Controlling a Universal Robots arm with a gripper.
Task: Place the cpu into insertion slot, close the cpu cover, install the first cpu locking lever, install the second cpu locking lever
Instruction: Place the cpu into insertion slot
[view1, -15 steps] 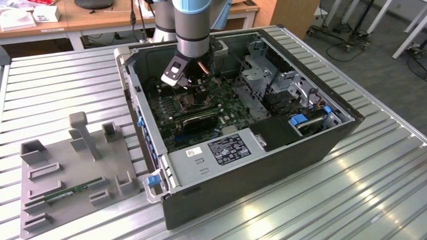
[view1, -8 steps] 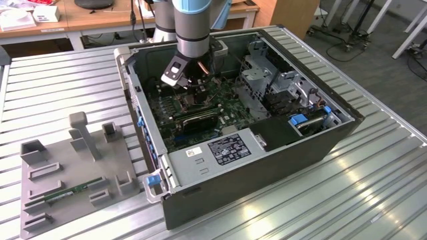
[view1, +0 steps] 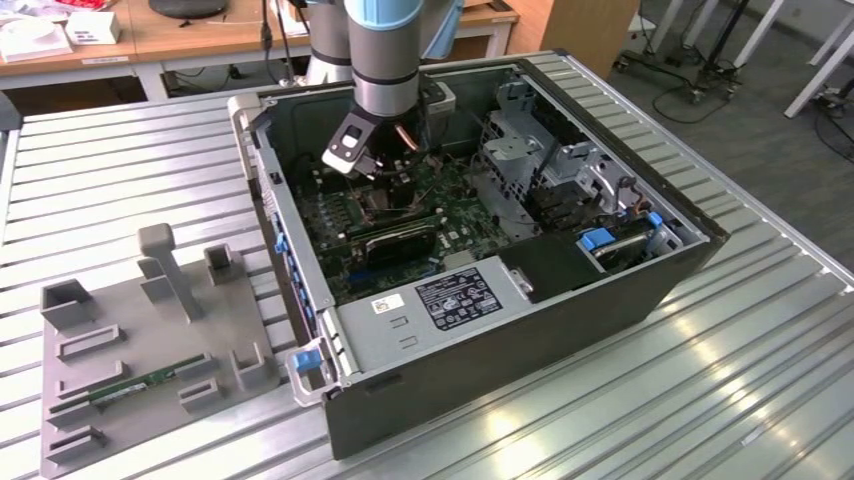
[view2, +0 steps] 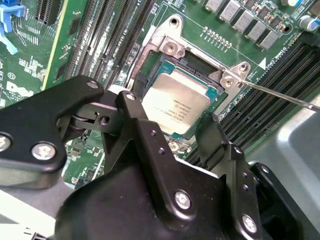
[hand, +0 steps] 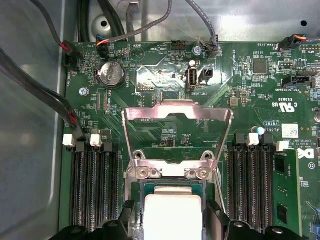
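Observation:
The cpu lies level in the insertion slot on the green board, silver-tan face up. My gripper is low over it, one black finger close against each of two opposite edges, part open around the chip. In the first wrist view the cpu shows between the fingers of the gripper, inside the slot's rim. The cpu cover stands swung open beyond the socket, its window showing the board behind. A thin locking lever rod sticks out beside the socket. The exterior view has the gripper deep inside the case.
The open computer case lies on a ribbed metal table. Black memory slots flank the socket on both sides. Cables run along the case wall. A drive cage fills the exterior view's right; a grey fixture tray sits on its left.

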